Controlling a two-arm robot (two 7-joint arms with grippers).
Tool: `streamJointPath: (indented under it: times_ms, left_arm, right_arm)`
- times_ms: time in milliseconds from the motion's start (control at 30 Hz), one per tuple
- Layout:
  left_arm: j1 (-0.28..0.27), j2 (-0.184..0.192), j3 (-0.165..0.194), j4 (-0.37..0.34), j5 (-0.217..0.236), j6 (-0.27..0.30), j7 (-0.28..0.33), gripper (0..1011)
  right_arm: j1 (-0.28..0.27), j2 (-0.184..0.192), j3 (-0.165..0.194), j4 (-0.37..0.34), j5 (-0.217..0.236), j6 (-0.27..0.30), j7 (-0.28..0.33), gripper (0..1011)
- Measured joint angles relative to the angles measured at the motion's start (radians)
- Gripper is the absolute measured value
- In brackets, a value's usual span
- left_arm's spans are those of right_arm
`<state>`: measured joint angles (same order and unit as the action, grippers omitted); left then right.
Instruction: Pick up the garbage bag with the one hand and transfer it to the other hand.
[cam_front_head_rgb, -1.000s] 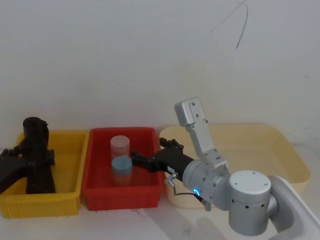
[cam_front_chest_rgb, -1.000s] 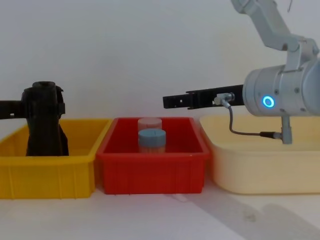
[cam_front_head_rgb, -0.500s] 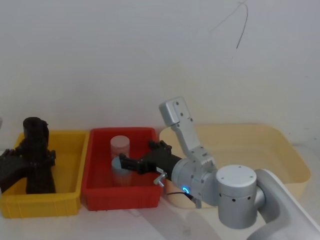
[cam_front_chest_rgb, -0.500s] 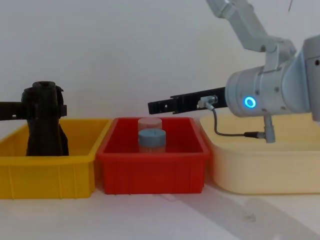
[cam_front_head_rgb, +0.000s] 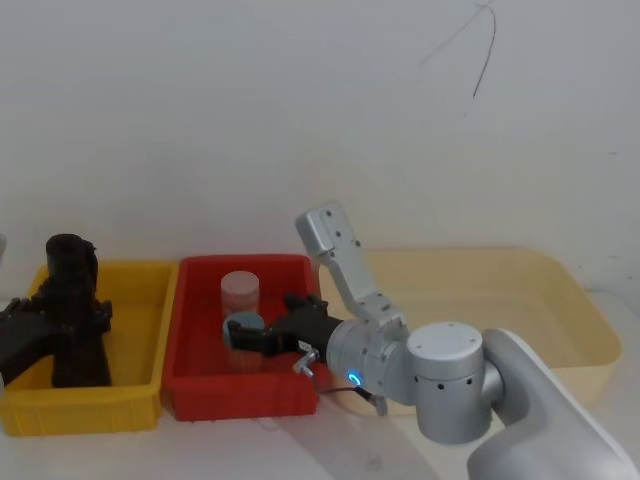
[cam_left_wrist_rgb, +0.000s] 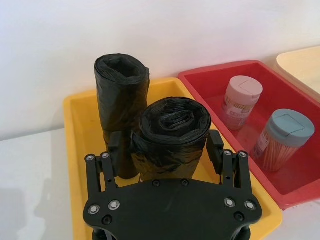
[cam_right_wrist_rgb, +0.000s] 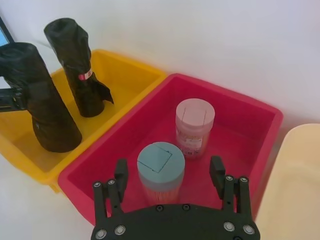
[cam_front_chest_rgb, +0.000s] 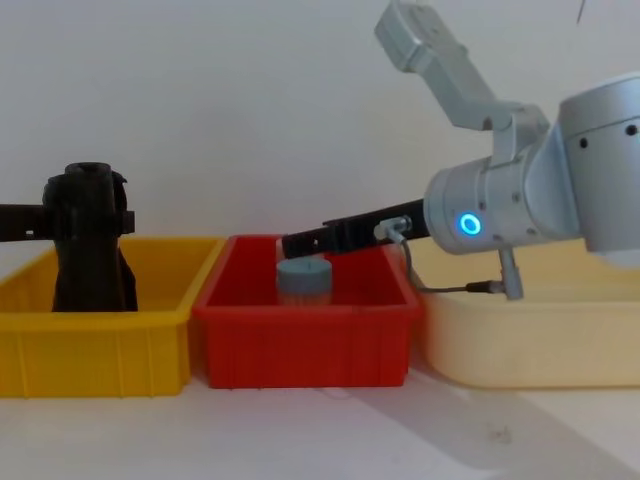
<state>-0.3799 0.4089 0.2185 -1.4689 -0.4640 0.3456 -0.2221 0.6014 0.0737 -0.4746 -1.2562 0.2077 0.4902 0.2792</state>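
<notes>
The left gripper (cam_left_wrist_rgb: 164, 144) was open around the garbage bag (cam_left_wrist_rgb: 172, 125). Its two fingers (cam_left_wrist_rgb: 113, 145) were on opposite sides of the black roll, and the roll stood upright between them with its open coiled top facing the wrist camera. The bag was inside the yellow bin (cam_left_wrist_rgb: 68, 107), with the gripper above the rim. Just beyond the fingers stood a second black roll (cam_left_wrist_rgb: 121, 95), upright and close to the first one.

The right gripper (cam_right_wrist_rgb: 168, 167) was wide open and held nothing. It hovered over the red bin (cam_right_wrist_rgb: 235, 97). The blue-lidded jar (cam_right_wrist_rgb: 160, 170) sat directly beneath the gap between its fingers, and the pink-lidded jar (cam_right_wrist_rgb: 194, 127) stood just past it. A cream tub (cam_right_wrist_rgb: 300, 175) lay to the gripper's outer side.

From the side, the chest view placed the right gripper's tips just above the blue lid; whether they touched it I could not tell. The wrist view could not show that height. The right wrist view also separated the two black rolls. The one between the left fingers was nearer, with the left gripper reaching in from the edge. The farther one carried a small red mark and was free of any finger. In the head and chest views the two rolls merged into one dark shape. The left wrist view alone showed the open fingers around the bag.
</notes>
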Motion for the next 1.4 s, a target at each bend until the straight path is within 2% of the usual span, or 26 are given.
streamJointPath:
  times_ms: [567,1400]
  left_arm:
    - [-0.002,0.0,0.001,0.002,0.001,0.001,-0.001,1000]
    - [-0.002,0.0,0.001,0.002,0.001,0.001,-0.001,1000]
  right_arm:
    - [0.061,-0.031,-0.012,0.108,-0.018,-0.005,0.035,1000]
    - [0.102,-0.061,-0.025,0.221,-0.056,-0.043,0.045,1000]
